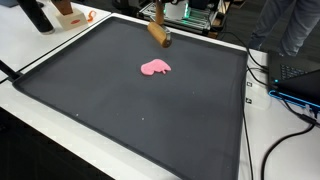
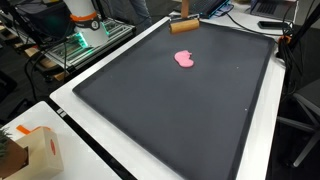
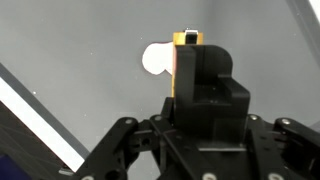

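In the wrist view my gripper fills the lower half. Its black fingers stand about half open, with a small yellow-orange piece showing at their tip. In both exterior views a brown stubby object is held up over the far part of the black mat, and the gripper's own body is hard to make out there. A flat pink blob lies on the mat a short way off. In the wrist view the blob looks pale and is partly hidden behind the fingers.
The mat has a raised black border. Electronics with green lights stand beyond the far edge. A cardboard box sits off the mat's corner. Cables run along one side.
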